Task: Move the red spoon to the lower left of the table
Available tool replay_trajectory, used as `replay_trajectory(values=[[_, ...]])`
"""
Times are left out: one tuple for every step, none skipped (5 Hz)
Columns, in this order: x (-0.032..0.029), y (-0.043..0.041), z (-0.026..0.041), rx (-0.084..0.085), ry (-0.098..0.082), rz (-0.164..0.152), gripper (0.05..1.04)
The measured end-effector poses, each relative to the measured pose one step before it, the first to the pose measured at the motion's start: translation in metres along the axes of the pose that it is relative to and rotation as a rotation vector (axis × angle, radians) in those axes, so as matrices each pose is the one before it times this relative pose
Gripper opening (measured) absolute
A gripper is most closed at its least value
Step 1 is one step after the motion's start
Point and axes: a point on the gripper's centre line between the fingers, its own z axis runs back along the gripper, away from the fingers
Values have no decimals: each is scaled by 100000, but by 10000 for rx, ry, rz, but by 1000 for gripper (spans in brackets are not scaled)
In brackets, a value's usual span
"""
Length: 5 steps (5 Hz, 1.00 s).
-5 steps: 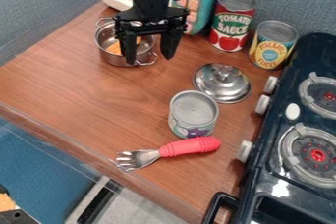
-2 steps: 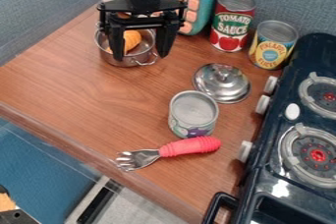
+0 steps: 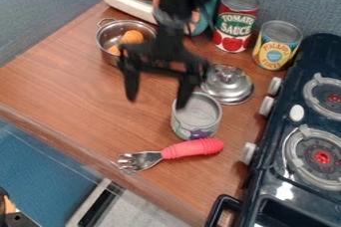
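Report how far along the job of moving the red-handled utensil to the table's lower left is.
Done: nothing of the move that I can see; the red-handled utensil, its head fork-like, lies on the table just below the open can.

In hand: nothing; the gripper is open above the table.

Left: grasp the utensil, carry it toward the lower left, and release it.

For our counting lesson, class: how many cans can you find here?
3: a red can at the back, a yellow-labelled can beside it, and a grey-topped can near the red-handled fork. The arm might hide another.
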Motion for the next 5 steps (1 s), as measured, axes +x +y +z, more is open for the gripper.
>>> replay_trajectory(values=[[-1840,-2511,-906,194,-554,-2518,999],[-717,-1156,-2170,135,223,-1725,999],[-58,-786,-570,-82,-167,-616,999],[224,-176,-686,-76,-205,194,999],[245,213,-878,47,41,143,999]])
